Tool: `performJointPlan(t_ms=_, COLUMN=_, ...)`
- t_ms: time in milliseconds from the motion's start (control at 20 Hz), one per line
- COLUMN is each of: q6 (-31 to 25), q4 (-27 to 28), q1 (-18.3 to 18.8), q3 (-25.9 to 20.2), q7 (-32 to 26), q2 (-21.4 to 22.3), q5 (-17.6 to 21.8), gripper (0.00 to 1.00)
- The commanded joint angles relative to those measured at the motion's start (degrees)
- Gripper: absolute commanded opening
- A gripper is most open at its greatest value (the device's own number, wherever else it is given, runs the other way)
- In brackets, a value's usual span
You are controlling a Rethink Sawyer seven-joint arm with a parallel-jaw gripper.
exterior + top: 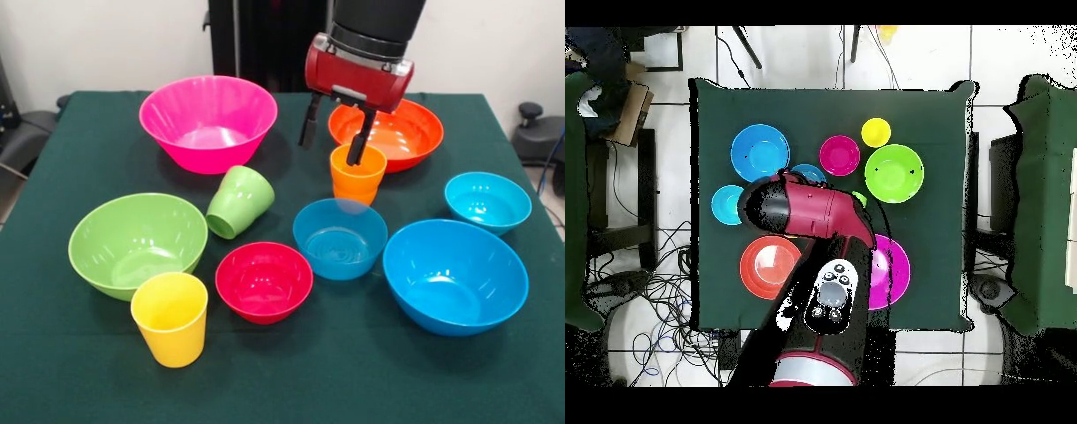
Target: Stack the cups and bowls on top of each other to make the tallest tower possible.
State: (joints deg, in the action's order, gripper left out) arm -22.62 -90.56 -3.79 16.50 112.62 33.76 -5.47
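Orange cup [357, 175] stands upright on the bench [53, 353], just in front of the orange bowl [388, 132] and behind a mid-sized blue bowl [340, 237]. Jaws [336, 134] are spread: one finger hovers above the cup's mouth, the other hangs outside its rim, nothing yet pinched. Judged step: grasping the first cup; no stack exists. Next move calls for moving left with open jaws, away from the orange cup. Arm descends steeply from above, wrist vertical. Green cup [238, 202] lies tipped; yellow cup [170, 318] stands near the light green bowl [137, 240].
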Motion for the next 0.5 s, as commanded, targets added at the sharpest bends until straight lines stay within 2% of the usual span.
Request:
performJointPlan(t_ms=50, q6=-0.73, q4=-0.62, q1=3.67, q3=-5.62, q7=3.13, q2=-2.67, q5=1.76, gripper=1.0)
performJointPlan(t_ms=250, q6=3.95, q4=0.71, q1=6.04, q3=-6.89, q7=1.49, q2=-5.68, q5=3.52, gripper=1.0)
performJointPlan(t_ms=500, q6=6.1, q4=1.97, q1=8.25, q3=-8.42, q7=-0.86, q2=-7.61, q5=5.32, gripper=1.0)
